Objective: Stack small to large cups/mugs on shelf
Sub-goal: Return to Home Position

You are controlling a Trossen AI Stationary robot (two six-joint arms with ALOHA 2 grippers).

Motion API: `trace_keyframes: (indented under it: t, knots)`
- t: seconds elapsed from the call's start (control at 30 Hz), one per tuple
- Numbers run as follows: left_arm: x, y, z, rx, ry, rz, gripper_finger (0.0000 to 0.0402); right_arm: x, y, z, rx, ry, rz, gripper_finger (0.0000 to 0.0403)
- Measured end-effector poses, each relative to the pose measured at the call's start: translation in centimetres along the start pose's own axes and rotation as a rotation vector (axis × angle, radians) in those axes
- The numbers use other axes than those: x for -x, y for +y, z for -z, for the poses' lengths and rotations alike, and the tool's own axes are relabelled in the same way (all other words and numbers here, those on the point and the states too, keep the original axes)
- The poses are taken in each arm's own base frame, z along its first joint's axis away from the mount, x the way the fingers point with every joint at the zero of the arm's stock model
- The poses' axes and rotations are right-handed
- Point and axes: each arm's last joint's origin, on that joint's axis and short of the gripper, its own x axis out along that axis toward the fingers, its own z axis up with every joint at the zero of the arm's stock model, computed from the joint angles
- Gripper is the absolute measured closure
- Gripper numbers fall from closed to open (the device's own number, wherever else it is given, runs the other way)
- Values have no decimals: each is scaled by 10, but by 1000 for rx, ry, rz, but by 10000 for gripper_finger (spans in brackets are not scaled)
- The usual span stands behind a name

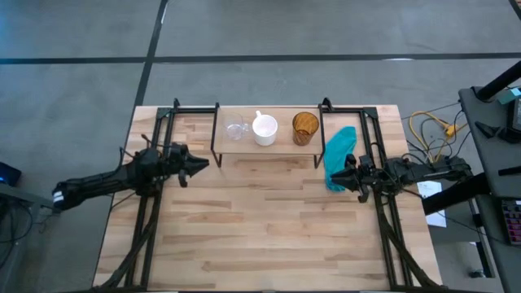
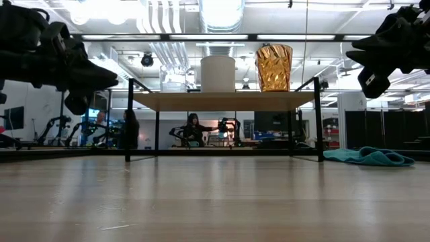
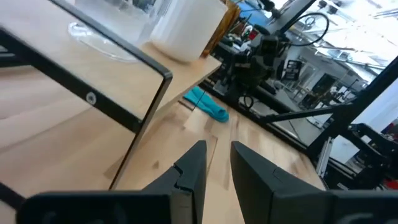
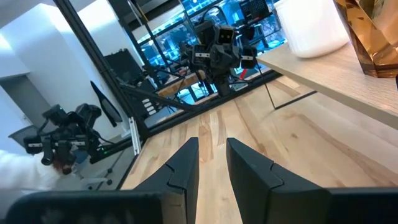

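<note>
Three vessels stand in a row on the low wood shelf point(image 1: 277, 146): a small clear glass cup point(image 1: 236, 129), a white handled mug point(image 1: 264, 129) and an amber textured tumbler point(image 1: 305, 128). Each rests on its base, apart from the others. In the low view the mug point(image 2: 218, 72) and the tumbler point(image 2: 273, 67) rise above the shelf plank point(image 2: 222, 101). My left gripper point(image 1: 202, 163) hovers off the shelf's left end, open and holding nothing. My right gripper point(image 1: 332, 173) hovers off the shelf's right end, partly open and empty. Both point inward.
A teal cloth point(image 1: 339, 155) lies crumpled on the table just right of the shelf, beside my right gripper. Black frame bars point(image 1: 163, 122) run along both table sides. Bare tabletop point(image 1: 269, 228) stretches in front of the shelf. A person sits in the room behind point(image 2: 193, 128).
</note>
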Motion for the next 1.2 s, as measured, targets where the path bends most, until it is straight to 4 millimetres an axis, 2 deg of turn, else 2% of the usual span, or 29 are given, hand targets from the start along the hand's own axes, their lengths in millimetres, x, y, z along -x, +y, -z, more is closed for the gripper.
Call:
trace_keyframes:
  t: [0.87,1.2]
  knots:
    - [-3,2,3,3,33,-15,343,0,0,0,0,-1,0,326]
    - [6,-4,-6,-14,-90,54,343,0,0,0,-1,-2,-1,326]
